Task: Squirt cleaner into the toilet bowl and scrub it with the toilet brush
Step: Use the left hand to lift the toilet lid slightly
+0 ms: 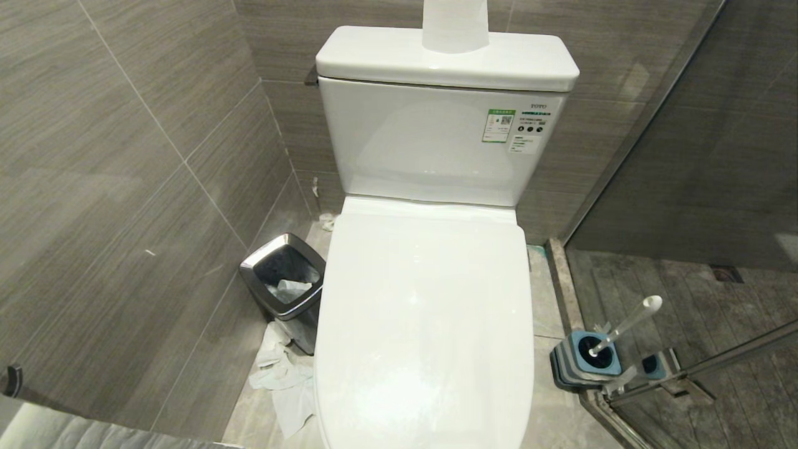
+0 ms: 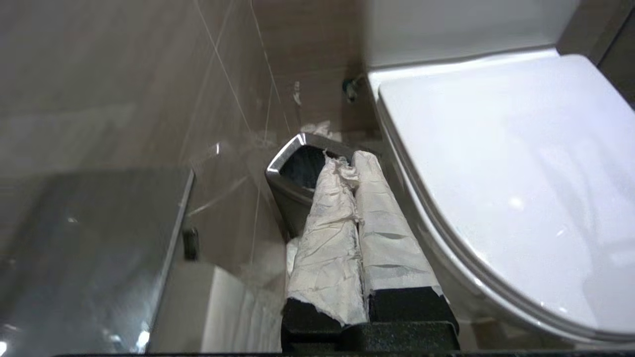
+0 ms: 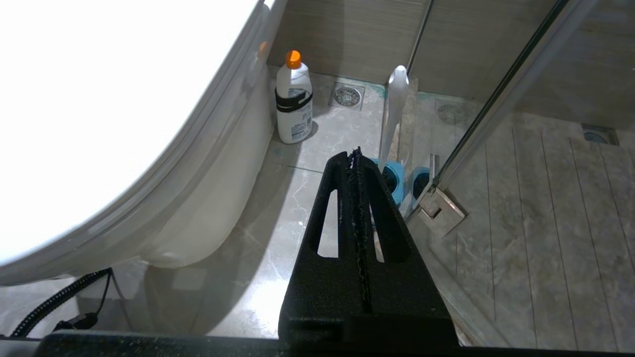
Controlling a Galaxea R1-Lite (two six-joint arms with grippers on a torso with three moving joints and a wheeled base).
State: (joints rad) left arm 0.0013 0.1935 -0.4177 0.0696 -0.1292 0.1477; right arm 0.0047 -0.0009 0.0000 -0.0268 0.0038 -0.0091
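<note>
I saw the toilet bowl (image 1: pixel 424 324) lidded, the toilet brush (image 1: pixel 626 324) standing in its holder (image 1: pixel 589 362). Left gripper (image 2: pixel 353 163) fingers clenched, empty, beside the bin (image 2: pixel 292 173). Right gripper (image 3: pixel 354 156) fingers clenched, empty.

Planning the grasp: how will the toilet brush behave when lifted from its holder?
The toilet brush looks stiff and probably light: a thin straight handle. It leans in its holder, so it may swing once free. The glossy handle could slip.

The tiled floor (image 1: pixel 548 293) carries the toilet bowl (image 1: pixel 424 324). Beside the left tool (image 2: pixel 353 163) stand the steel-rimmed bin (image 1: pixel 283 280) and crumpled paper (image 1: pixel 283 380). Beyond the right tool (image 3: pixel 355 158) stand the brush holder (image 1: pixel 589 358) and a white bottle (image 3: pixel 293 99).
</note>
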